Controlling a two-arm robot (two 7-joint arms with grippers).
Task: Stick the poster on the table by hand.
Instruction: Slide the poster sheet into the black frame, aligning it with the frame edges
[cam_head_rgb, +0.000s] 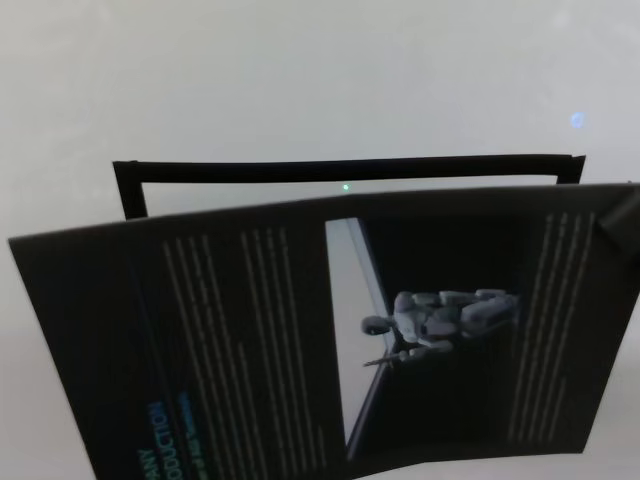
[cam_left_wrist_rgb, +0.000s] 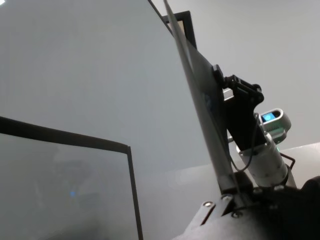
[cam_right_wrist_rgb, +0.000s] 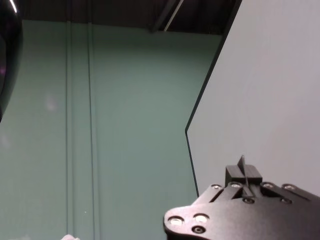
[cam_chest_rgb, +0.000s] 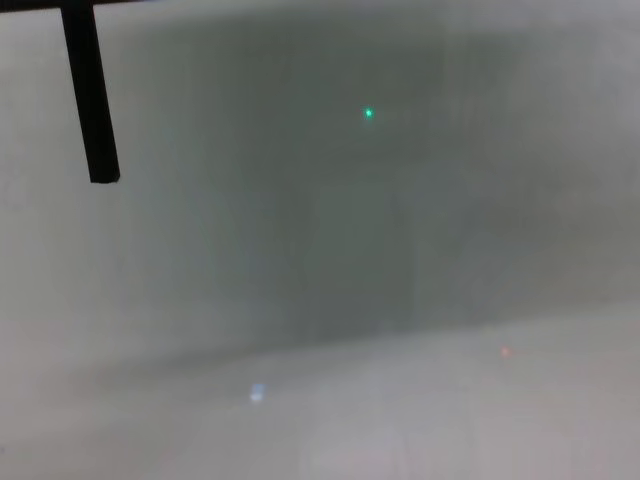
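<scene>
The poster (cam_head_rgb: 250, 330) is a black glossy sheet with white text columns and a dark picture panel. It hangs lifted and tilted above the pale table (cam_head_rgb: 300, 80). The left wrist view shows the poster (cam_left_wrist_rgb: 200, 95) edge-on, with my left gripper (cam_left_wrist_rgb: 234, 192) shut on its near edge. My right gripper (cam_left_wrist_rgb: 225, 87) clamps the far edge. In the right wrist view the pale table top fills the side, and the right gripper (cam_right_wrist_rgb: 243, 175) pinches the poster's thin edge. The head view shows neither gripper clearly.
A thin black frame outline (cam_head_rgb: 340, 168) lies on the table behind the poster. Its bar also shows in the chest view (cam_chest_rgb: 90, 100) and the left wrist view (cam_left_wrist_rgb: 127, 165). A small green light dot (cam_head_rgb: 346, 186) sits just inside the frame.
</scene>
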